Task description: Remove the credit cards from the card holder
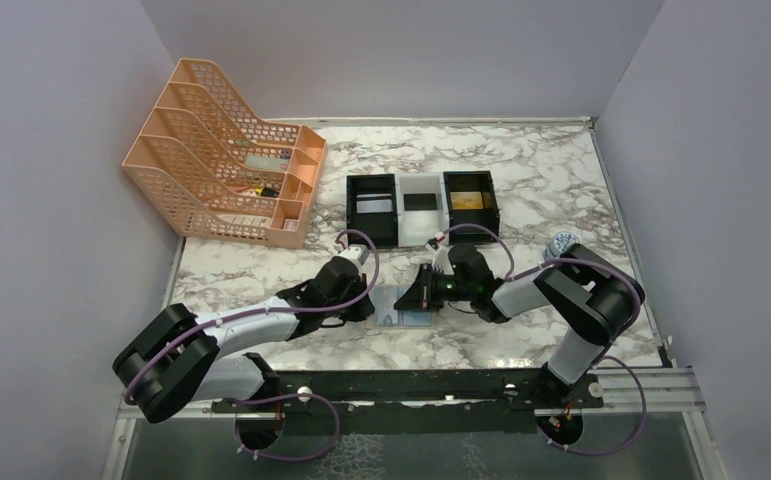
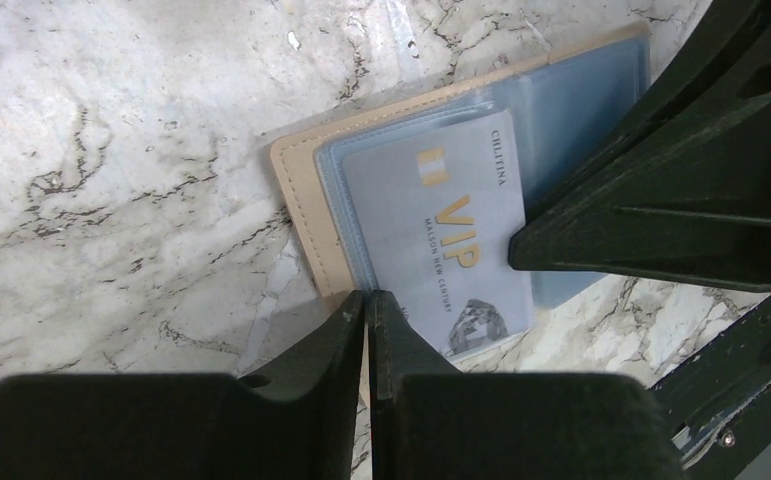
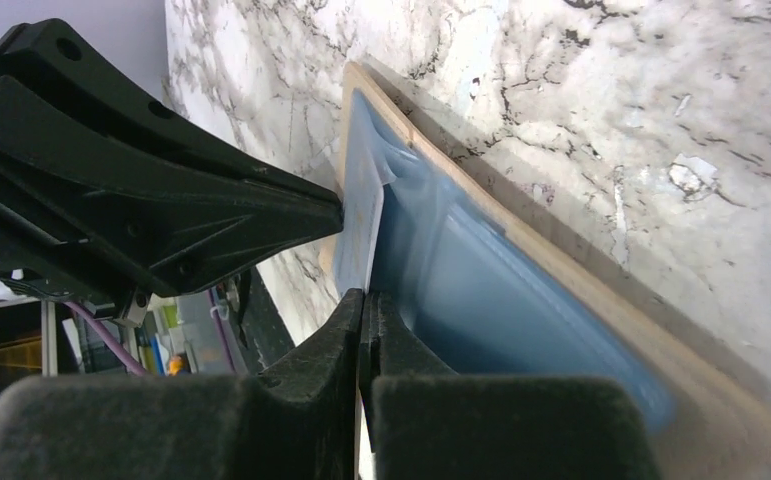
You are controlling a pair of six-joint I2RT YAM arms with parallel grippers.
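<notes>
Right end effector point(image 3: 361, 298) is closed, seemingly pinching the VIP card point(image 2: 431, 230); left end effector point(image 2: 366, 300), closed too, touches the open card holder point(image 2: 299, 200) lying on the bench point(image 2: 111, 150). Extraction seems underway: next, pull this 1 card clear.

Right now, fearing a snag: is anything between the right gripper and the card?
Nothing visible. The right gripper, shut, meets the card at its edge; the left gripper sits at the edge of the card holder.
</notes>
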